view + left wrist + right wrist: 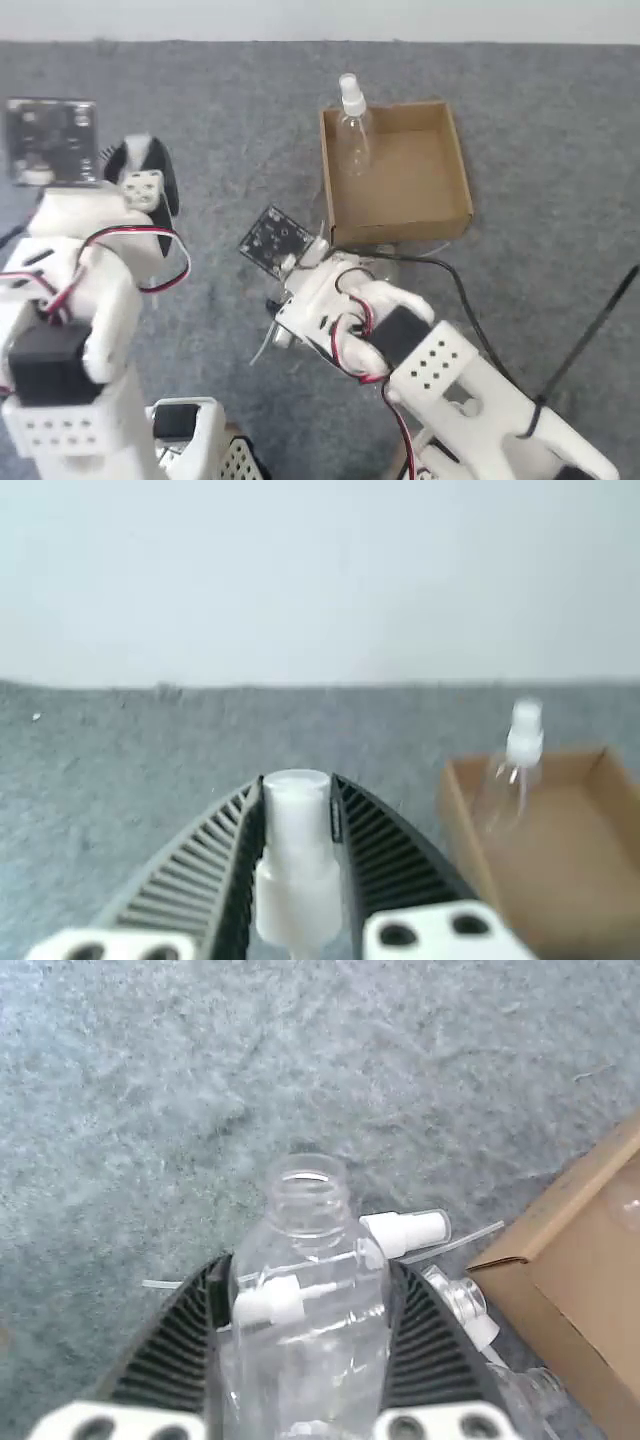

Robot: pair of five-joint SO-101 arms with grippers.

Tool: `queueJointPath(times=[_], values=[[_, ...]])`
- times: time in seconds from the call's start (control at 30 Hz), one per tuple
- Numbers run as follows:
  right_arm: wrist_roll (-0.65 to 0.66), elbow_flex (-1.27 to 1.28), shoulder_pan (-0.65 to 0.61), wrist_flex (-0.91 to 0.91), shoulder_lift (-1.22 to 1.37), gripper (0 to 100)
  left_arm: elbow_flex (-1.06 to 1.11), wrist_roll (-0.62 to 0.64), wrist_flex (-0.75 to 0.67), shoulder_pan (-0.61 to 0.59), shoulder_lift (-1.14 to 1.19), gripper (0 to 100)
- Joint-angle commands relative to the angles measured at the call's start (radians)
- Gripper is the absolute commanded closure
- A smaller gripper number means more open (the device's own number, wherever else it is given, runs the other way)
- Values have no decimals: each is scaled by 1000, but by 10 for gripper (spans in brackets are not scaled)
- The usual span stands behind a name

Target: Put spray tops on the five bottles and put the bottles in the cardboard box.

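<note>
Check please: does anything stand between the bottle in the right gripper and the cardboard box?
Yes. A loose spray top and another bottle lie on the carpet between the held bottle and the cardboard box. Inside it, one capped bottle stands in a corner.

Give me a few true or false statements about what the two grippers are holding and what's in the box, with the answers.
1. The left gripper grips a spray top. True.
2. The bottle in the right gripper has its top on. False: its neck is open.
3. The box holds five bottles. False: one capped bottle stands in a corner of it.
4. A loose top lies on the carpet near the box. True.
</note>
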Motion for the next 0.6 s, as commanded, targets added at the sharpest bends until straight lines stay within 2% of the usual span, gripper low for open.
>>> queueJointPath(times=[0.0,0.23,0.4,0.57], values=[[-12,77,-22,-147,-53,992,-38,124,-135,5,-32,989],[-5,199,-59,-326,-64,991,-35,273,-199,8,-32,989],[-6,201,-59,-361,-64,991,-18,285,-206,87,-31,989],[-12,215,-58,-407,-64,991,76,285,-293,140,-37,989]])
